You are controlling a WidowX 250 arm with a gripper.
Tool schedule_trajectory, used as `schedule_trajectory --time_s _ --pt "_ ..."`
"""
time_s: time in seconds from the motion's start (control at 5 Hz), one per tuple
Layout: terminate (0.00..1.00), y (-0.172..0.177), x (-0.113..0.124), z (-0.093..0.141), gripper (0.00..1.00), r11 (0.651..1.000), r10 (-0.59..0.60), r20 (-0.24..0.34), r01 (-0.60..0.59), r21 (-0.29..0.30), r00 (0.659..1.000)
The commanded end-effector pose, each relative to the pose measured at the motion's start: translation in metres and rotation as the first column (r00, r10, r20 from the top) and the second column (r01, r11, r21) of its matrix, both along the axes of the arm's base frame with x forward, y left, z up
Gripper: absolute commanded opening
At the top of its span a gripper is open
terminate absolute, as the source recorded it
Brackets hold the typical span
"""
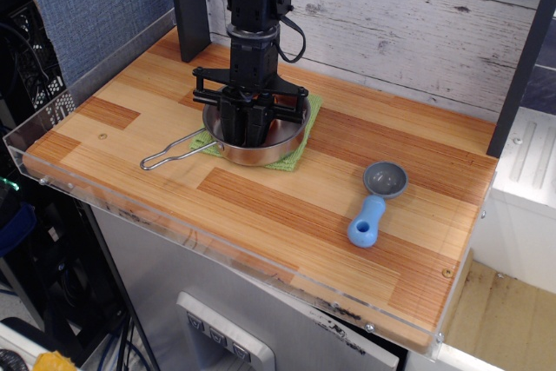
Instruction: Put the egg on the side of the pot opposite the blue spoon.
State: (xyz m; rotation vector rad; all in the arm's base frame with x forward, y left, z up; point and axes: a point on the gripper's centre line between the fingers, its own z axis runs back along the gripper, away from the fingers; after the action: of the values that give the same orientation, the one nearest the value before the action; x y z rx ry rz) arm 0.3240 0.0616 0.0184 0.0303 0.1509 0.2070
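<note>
Single front view of a wooden table [287, 206]. My gripper [248, 132] reaches down into the pot [287, 152], which sits on a green cloth [306, 132]. Its fingers stand close together in front of the egg [272, 130], of which only an orange sliver shows; I judge it not gripped. The blue spoon [372, 208] lies well apart, right of the pot. Lifting the egg out and placing it left of the pot remains.
</note>
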Motion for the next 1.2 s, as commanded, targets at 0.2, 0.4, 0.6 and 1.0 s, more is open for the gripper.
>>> schedule_trajectory --time_s 0.2,0.4,0.6,1.0 --pt "0.0 0.004 0.009 0.011 1.0 1.0 0.008 0.016 -0.008 0.003 1.0" --pt "0.0 0.008 0.016 0.011 1.0 1.0 0.016 0.019 -0.016 0.006 1.0" --pt "0.0 0.013 0.025 0.006 1.0 1.0 0.022 0.016 -0.022 0.001 1.0" --pt "0.0 0.009 0.037 -0.005 0.0 0.999 0.033 0.008 -0.033 -0.005 0.999"
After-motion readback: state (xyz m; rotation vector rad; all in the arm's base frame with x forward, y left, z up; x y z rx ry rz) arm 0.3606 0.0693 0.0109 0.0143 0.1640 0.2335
